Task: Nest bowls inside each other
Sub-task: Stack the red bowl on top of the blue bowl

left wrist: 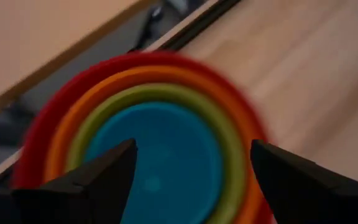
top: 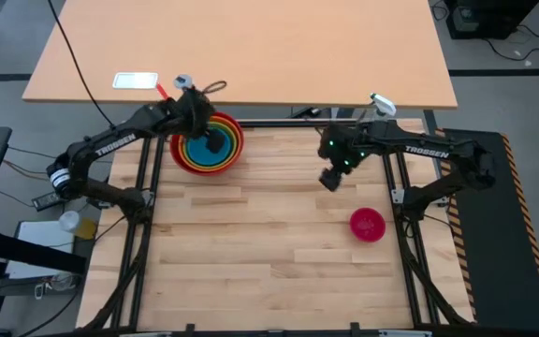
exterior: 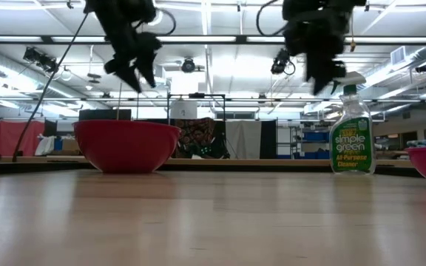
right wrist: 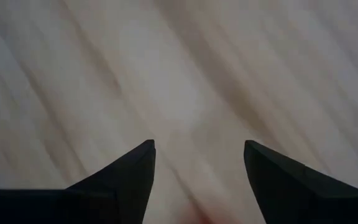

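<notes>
Red, orange, lime green and blue bowls sit nested as one stack (top: pixel 207 147) at the table's far left, with the blue bowl (left wrist: pixel 160 162) innermost and the red bowl (exterior: pixel 126 145) resting on the table. My left gripper (left wrist: pixel 192 149) hangs open above the stack, clear of it (exterior: pixel 135 70). The magenta-pink bowl (top: pixel 367 225) stands alone on the table at the right. My right gripper (top: pixel 330 178) is open over bare wood, on the far-left side of the pink bowl and well above the table (exterior: pixel 324 74).
A spray bottle of green cleaner (exterior: pixel 350 133) stands at the table's far edge in the low view. A light wooden desk (top: pixel 251 47) lies behind the table. Bare wood (top: pixel 251 253) spans the table's middle and near part.
</notes>
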